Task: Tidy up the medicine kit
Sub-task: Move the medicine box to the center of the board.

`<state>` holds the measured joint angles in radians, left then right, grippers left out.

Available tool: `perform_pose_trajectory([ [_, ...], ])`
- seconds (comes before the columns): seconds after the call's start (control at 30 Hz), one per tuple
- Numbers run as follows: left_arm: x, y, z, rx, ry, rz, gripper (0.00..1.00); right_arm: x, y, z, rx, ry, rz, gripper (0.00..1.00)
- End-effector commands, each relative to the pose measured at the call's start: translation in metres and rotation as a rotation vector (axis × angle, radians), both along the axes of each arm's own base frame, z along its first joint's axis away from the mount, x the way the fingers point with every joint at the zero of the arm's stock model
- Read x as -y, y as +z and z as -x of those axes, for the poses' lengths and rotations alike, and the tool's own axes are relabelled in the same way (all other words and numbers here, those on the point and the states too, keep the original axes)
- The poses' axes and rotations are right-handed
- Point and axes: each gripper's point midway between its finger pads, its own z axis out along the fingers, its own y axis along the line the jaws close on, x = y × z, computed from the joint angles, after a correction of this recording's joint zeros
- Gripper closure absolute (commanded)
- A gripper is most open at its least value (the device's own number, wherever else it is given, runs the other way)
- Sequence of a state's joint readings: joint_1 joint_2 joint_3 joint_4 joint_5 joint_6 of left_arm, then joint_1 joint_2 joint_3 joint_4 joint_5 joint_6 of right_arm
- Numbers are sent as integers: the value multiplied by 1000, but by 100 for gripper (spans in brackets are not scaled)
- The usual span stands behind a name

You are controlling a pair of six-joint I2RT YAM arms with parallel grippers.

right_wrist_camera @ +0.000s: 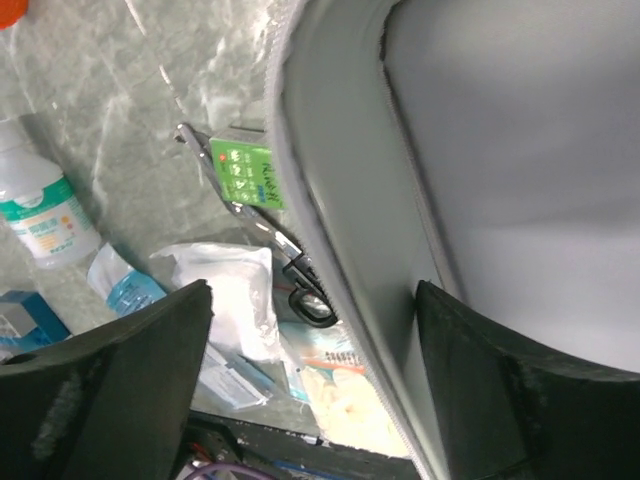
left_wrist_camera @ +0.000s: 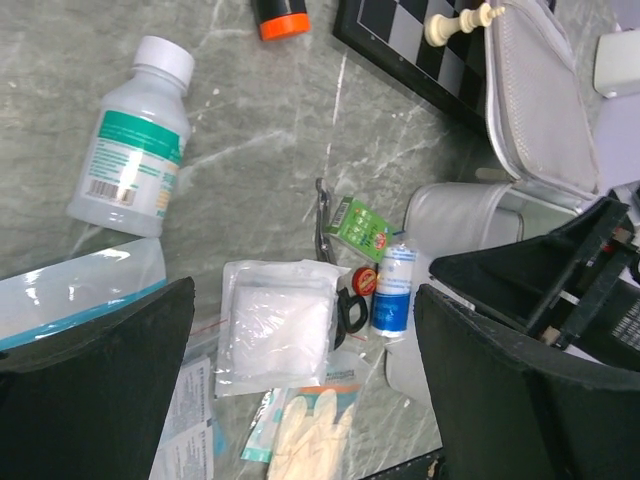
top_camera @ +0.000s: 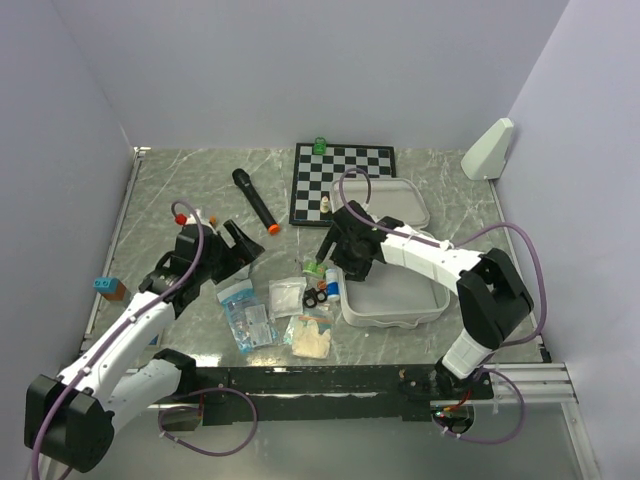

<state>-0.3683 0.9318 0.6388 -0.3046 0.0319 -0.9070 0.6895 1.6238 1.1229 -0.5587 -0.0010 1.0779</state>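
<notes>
The medicine kit lies open at centre right, with its grey tray [top_camera: 420, 300] near me and its lid [top_camera: 400, 200] laid back on the chessboard. My right gripper [top_camera: 335, 262] hangs open over the tray's left wall [right_wrist_camera: 340, 200]; the wall runs between its fingers [right_wrist_camera: 520, 400] without being touched. My left gripper [top_camera: 238, 255] is open above the loose supplies. Those supplies are a gauze pack [left_wrist_camera: 275, 325], gloves [left_wrist_camera: 310, 430], black-handled scissors [left_wrist_camera: 348, 305], a bandage roll [left_wrist_camera: 393, 290], a green packet [left_wrist_camera: 360, 228] and a white bottle [left_wrist_camera: 130, 140].
A chessboard [top_camera: 345, 180] with a green piece [top_camera: 320, 145] and a white pawn [left_wrist_camera: 460, 20] sits at the back. Left of it lies a black microphone [top_camera: 255, 200]. A white wedge [top_camera: 490, 148] stands at the back right, and a blue-and-brown block [top_camera: 108, 287] at the left. Blue-edged bags [top_camera: 245, 315] lie near the front.
</notes>
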Motion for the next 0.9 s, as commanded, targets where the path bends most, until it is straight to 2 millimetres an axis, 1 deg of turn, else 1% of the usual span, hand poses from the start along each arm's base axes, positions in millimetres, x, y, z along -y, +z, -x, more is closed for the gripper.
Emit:
perform_pose_trajectory([
  [0.0,-10,12,-5,21,49,-38,4,0,33,-4,81,31,-2,6],
  [0.07,-16,16,-10,31,78,-65,4,9,39,-2,108,56,35,0],
  [0.2,-24,26,-21,35,110,-125,4,27,51,4,166,113,100,0],
  [0.3,-36,24,-28,11,148,-208,4,43,63,7,230,151,145,0],
  [0.33,-40,23,-29,5,157,-235,4,47,71,9,260,172,150,0],
  [0.4,-45,18,-30,-11,156,-282,4,54,81,15,323,241,167,0],
  [0.5,-46,0,-32,-40,124,-334,8,66,92,26,407,286,166,0],
  [0.6,-47,-24,-37,-107,85,-408,10,73,93,35,443,310,150,1],
  [0.63,-46,-28,-40,-120,76,-424,10,74,92,39,445,318,144,1],
  [0.67,-45,-31,-43,-130,57,-433,9,74,93,41,448,327,139,1],
  [0.77,-46,-31,-55,-134,15,-468,9,80,97,49,469,341,136,1],
  [0.87,-50,-38,-66,-168,-17,-523,11,92,97,50,489,316,170,1],
])
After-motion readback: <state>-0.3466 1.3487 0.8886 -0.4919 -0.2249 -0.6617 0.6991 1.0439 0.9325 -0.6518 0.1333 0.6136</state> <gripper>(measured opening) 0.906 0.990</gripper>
